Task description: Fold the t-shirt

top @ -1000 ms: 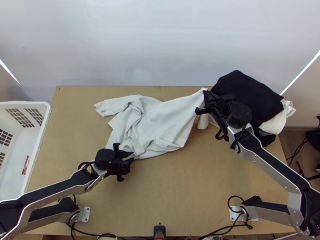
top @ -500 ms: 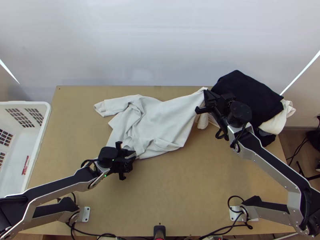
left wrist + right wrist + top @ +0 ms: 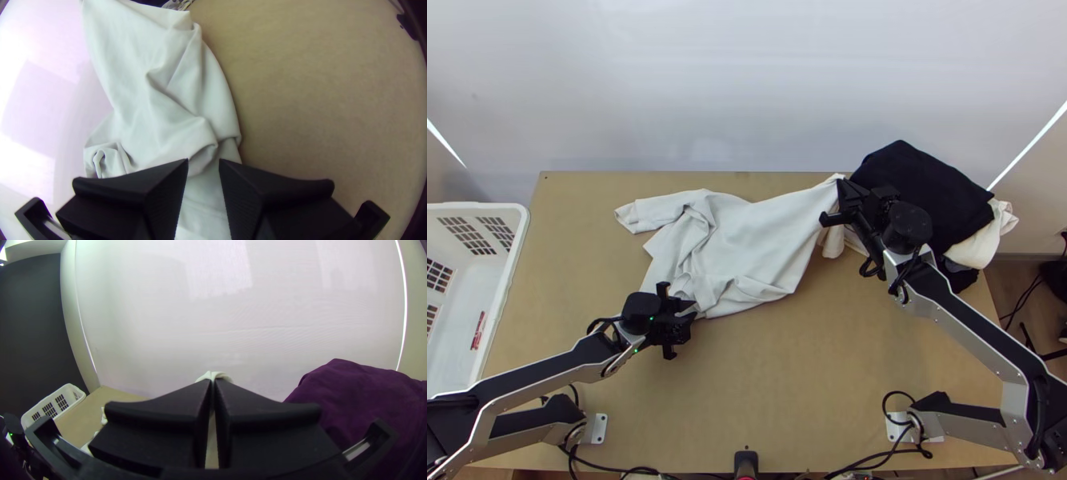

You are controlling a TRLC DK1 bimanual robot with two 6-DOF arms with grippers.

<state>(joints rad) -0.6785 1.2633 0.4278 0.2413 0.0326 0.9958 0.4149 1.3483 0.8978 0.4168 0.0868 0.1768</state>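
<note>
A: How is that off-white, matte cloth t-shirt (image 3: 747,240) lying?
B: It's sprawling rumpled across the smooth, light wooden counter (image 3: 787,384), its fabric creasing into soft, rounded ridges
A: And the arms?
B: The right gripper (image 3: 840,184) is pinching a bunched, peaked corner of the t-shirt, holding it up beside the rounded heap of dark folded cloth (image 3: 923,192), while the left gripper (image 3: 694,311) is hovering over the t-shirt's near-left edge, its wide, flat black fingers (image 3: 167,195) standing apart, and a white plastic lattice-sided basket (image 3: 524,224) is sitting at the left
</note>
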